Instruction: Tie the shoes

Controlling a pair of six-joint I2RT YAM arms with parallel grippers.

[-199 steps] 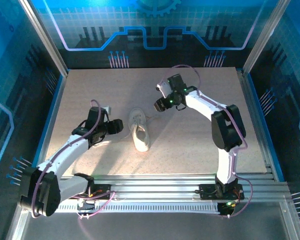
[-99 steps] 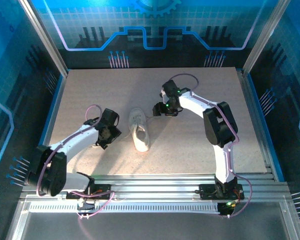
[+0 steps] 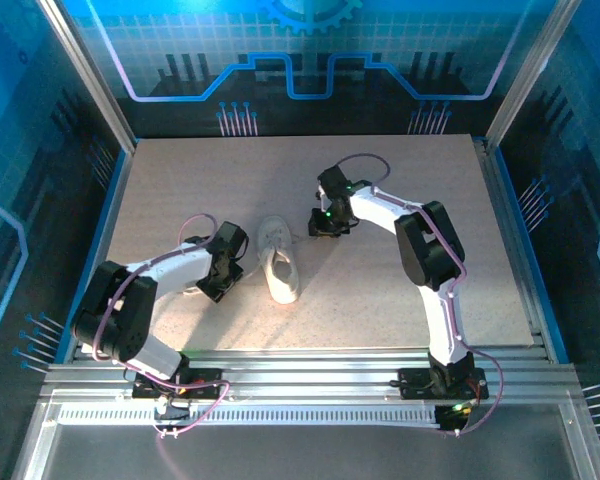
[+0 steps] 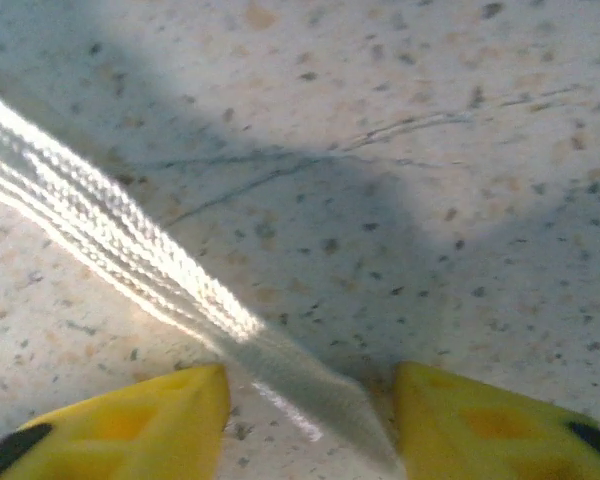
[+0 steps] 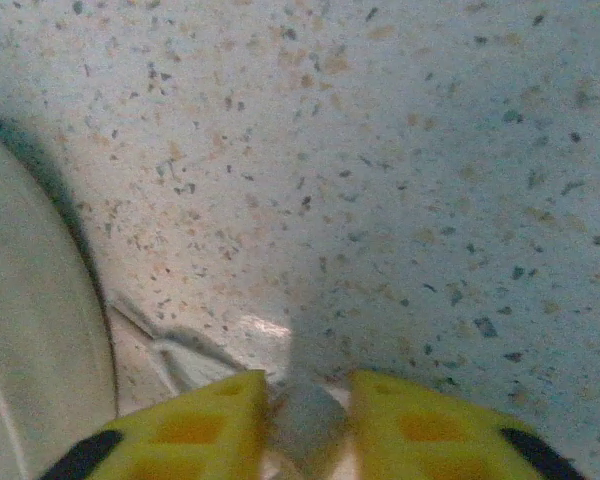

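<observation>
**sneaker mid-table, a gripper low at each side**

the white sneaker lies on the speckled table, a little left of the middle, with its length running from the near edge toward the back. it sits between the two grippers.

in the top view the right gripper is down at the table just beside the sneaker's far right side. in the right wrist view its yellow fingers stand narrow, pinched on a pale lace end that fills the gap between them. the sneaker's pale side curves in at the left of that view, and thin strands trail from it toward the fingers.

the left gripper is down at the table just beside the sneaker's left side. in the left wrist view a flat white lace runs slantwise across the table and ends between the yellow fingers. the jaws stand partly apart, with bare table showing between the lace and the left finger, so the lace is not clamped.
</observation>
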